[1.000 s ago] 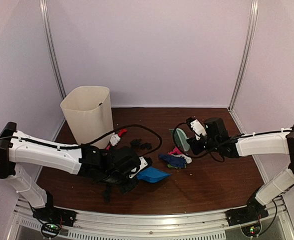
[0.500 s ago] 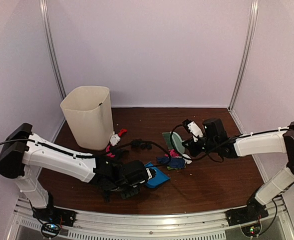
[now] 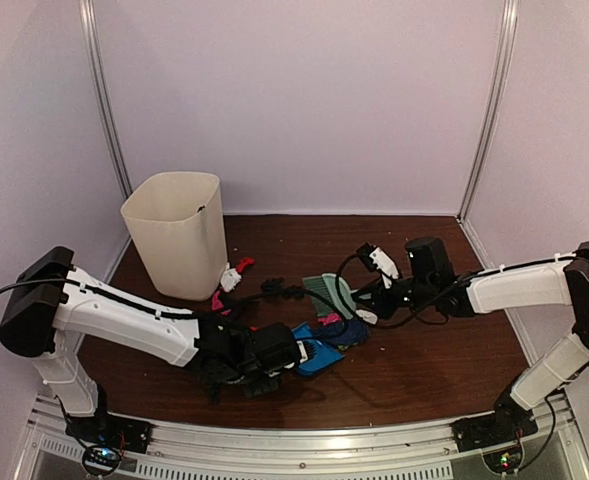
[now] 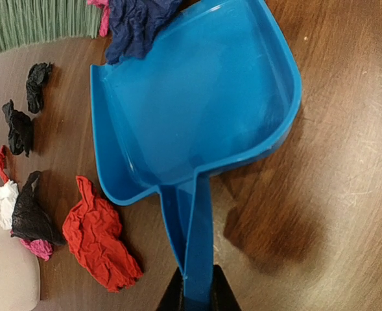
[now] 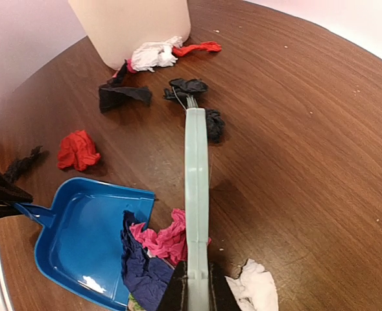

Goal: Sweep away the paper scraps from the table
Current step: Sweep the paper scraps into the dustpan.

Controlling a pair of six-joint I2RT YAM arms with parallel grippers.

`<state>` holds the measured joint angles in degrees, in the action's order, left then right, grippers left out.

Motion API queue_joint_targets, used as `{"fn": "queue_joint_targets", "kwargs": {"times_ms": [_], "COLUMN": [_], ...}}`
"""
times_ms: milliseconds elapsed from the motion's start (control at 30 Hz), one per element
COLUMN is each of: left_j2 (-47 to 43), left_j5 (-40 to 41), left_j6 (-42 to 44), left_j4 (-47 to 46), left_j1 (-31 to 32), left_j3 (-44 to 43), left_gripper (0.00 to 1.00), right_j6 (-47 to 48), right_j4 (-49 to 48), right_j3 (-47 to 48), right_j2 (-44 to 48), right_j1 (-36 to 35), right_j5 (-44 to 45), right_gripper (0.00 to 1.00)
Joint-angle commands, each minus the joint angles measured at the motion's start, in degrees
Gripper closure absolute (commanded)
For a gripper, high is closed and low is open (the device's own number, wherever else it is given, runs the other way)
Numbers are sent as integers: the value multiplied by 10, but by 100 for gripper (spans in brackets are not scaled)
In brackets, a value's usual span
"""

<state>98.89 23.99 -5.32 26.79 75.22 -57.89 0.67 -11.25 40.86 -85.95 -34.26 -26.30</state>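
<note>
My left claw (image 4: 194,293) is pinched tight on the handle end of the blue dustpan (image 4: 197,103), nothing else in it. Right claw (image 5: 192,286) is clamped the same way on the pale green brush (image 5: 196,175), jaws closed right down on its handle. Both tools sit mid table (image 3: 424,375), a bit toward the front edge.

Key relation: the main clump of paper scraps (image 5: 142,272), dark blue + pink, lies right at the pan's open lip, squeezed btwn lip and bristles. The blue piece overhangs the lip; the pink one is just outside. From the left claw the clump is straight out along the pan handle, past the pan floor, which looks bare otherwise. From the right claw it's just beside the brush on the pan side, v. close to the fingers. The brush's long axis runs away from the right claw toward the table's left-rear corner, where the bin (image 3: 179,235) stands; the pan handle lies roughly crosswise to that. So the right arm prob. does the pushing and the left just holds the pan flat.

Leftovers: red scrap (image 4: 100,241) just beside the pan's side wall, black bits (image 4: 21,123) out by the brush tip, a few more by the bin base, and one white scrap (image 5: 255,285) on the brush's far side from the pan. Looks under halfway.
</note>
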Motion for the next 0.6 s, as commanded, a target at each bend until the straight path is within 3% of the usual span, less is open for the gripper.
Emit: {"fn": "queue_joint_targets", "kwargs": {"times_ms": [0,300,567], "left_j2": [8,11,24], "left_j5": [-22,-36,-34], "left_j6": [27,47,47], "left_j4": [-18,-34,-36], "left_j1": [4,12,13], "left_j3": [-12,-24,-31], "left_gripper": [100,100,100], "right_j6": [-7,-52,-98], "right_j4": [-39,-60,-25], "right_j3": [-18,-39,-44], "right_j2": [26,89,155], "right_j1": [-2,-1,0], "right_j5": [-83,-102,148], "right_gripper": [100,100,100]}}
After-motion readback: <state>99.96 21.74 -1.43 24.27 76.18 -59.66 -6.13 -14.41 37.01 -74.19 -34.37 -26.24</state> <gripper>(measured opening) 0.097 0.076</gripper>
